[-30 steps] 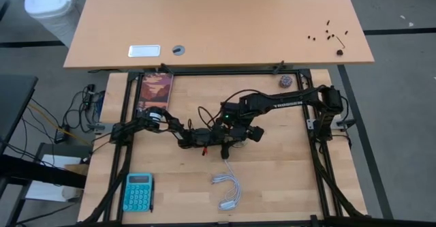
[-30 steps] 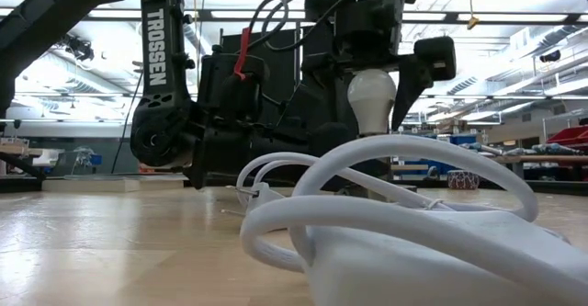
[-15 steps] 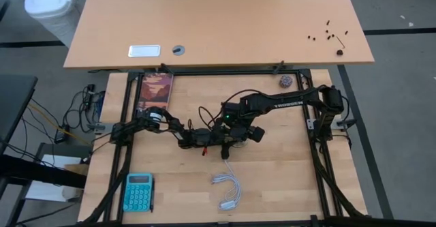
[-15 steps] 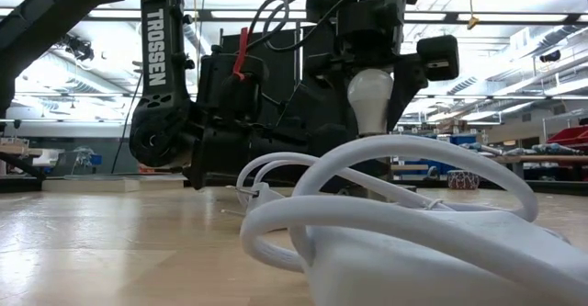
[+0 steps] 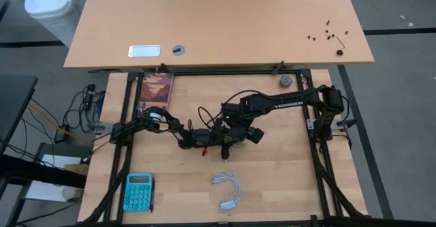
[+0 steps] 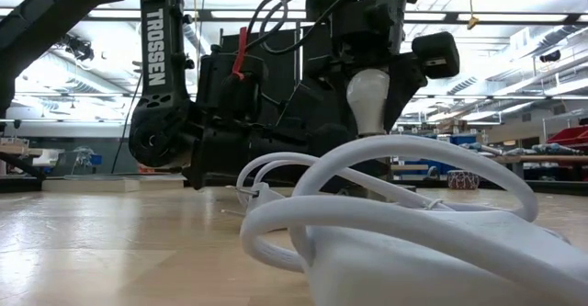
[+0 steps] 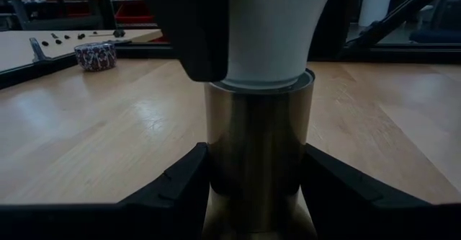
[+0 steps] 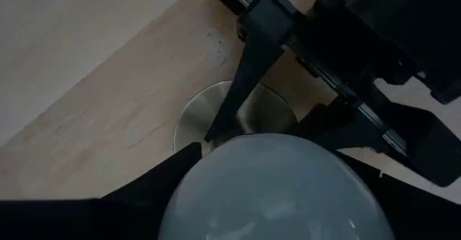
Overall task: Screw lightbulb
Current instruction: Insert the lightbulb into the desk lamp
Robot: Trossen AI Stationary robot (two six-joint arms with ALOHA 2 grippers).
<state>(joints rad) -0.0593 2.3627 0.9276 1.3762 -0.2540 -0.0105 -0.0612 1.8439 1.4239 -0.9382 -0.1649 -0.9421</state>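
Observation:
The white lightbulb (image 6: 367, 99) stands upright, its narrow end down in a brass-coloured socket (image 7: 256, 146). The socket's round metal foot (image 8: 198, 121) lies on the wooden table. My right gripper (image 6: 369, 85) reaches down from above and is shut on the bulb's globe (image 8: 277, 189). My left gripper (image 7: 256, 197) lies level at table height, shut on the socket's barrel. In the high view both grippers meet at the table's middle (image 5: 228, 135), and the bulb is hidden under the right one. My left gripper pinches the socket's barrel (image 7: 216, 161) low down, one finger (image 7: 176, 189) on each side. It comes in level from the table's left, and the socket stands upright on the table. My right gripper pinches the bulb's round globe (image 8: 216, 175) between its two fingers (image 8: 155, 179), pointing steeply down from above. The bulb stands upright with its neck (image 7: 263, 70) in the socket's mouth.
A coiled white cord with its plug (image 5: 228, 189) lies near the table's front edge. A teal calculator (image 5: 138, 191) sits at the near left, a book (image 5: 156, 91) at the far left, and a small ball (image 5: 285, 81) at the far right.
My right gripper's fingers have closed in on the bulb's globe from a wider stance, and the gripper has rolled a little about its own line. The bulb and socket have stayed where they were.

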